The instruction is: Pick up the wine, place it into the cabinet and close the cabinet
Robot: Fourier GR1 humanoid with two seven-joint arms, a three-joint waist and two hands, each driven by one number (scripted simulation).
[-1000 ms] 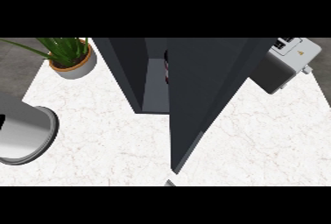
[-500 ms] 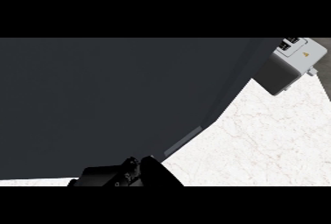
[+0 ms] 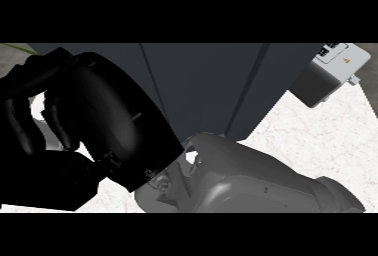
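Observation:
A large black hand (image 3: 111, 120) fills the left of the head view, very close to the camera. Its grey forearm (image 3: 258, 185) comes in from the lower right, so I take it for my right hand. The fingers (image 3: 18, 115) bend loosely at the far left, with nothing between them. Behind it stands the dark cabinet (image 3: 207, 85), its front showing flat panels with narrow upright seams. The inside of the cabinet is hidden, and no wine bottle shows. My left hand does not show.
A grey and white boxy appliance (image 3: 332, 75) sits at the back right on the white marble counter (image 3: 325, 145). One green plant leaf (image 3: 11, 46) peeks in at the top left. Hand and arm hide the counter's left side.
A second ago the cabinet door stood open toward me with no arm in view. Then a dark panel filled the view. Now the hand is up close at the left, and the forearm at the lower right.

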